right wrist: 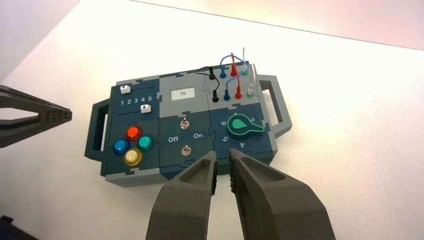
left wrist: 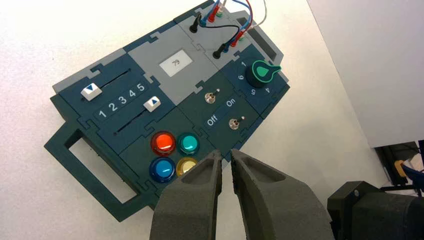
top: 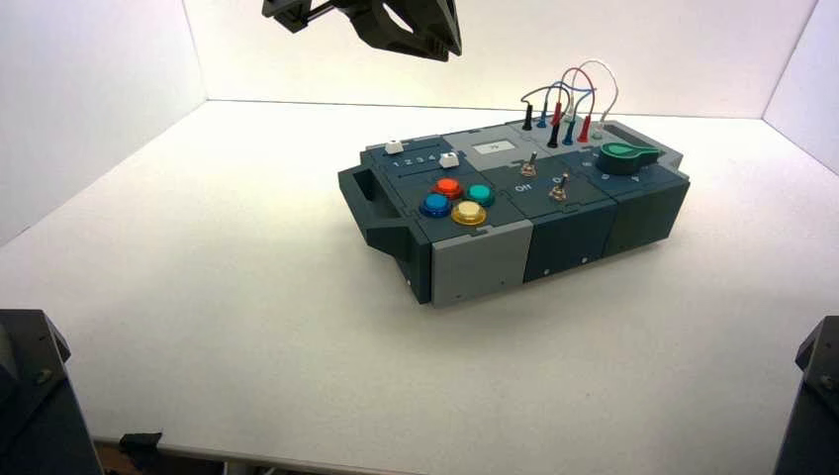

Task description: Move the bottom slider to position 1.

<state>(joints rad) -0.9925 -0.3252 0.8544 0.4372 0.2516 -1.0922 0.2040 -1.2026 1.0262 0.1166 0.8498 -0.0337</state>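
Observation:
The bottom slider (left wrist: pixel 152 104) is a small white cap on the dark track nearest the coloured buttons, and it sits by the digit 5. It also shows in the high view (top: pixel 449 160) and the right wrist view (right wrist: pixel 145 109). Position 1 (left wrist: pixel 102 114) is the first digit of the printed row "1 2 3 4 5". My left gripper (left wrist: pixel 226 152) hangs high above the box, partly open and empty, at the top of the high view (top: pixel 435 40). My right gripper (right wrist: pixel 223 152) hovers off the box's front edge, partly open and empty.
The twin white slider cap (left wrist: pixel 91 92) sits on the far track near the 1 end. Red, teal, blue and yellow buttons (left wrist: pixel 163 143), two toggle switches (left wrist: pixel 212 97), a display reading 79 (left wrist: pixel 175 63), a green knob (left wrist: pixel 263 72) and plugged wires (top: pixel 564 99) are on the box. White walls enclose the table.

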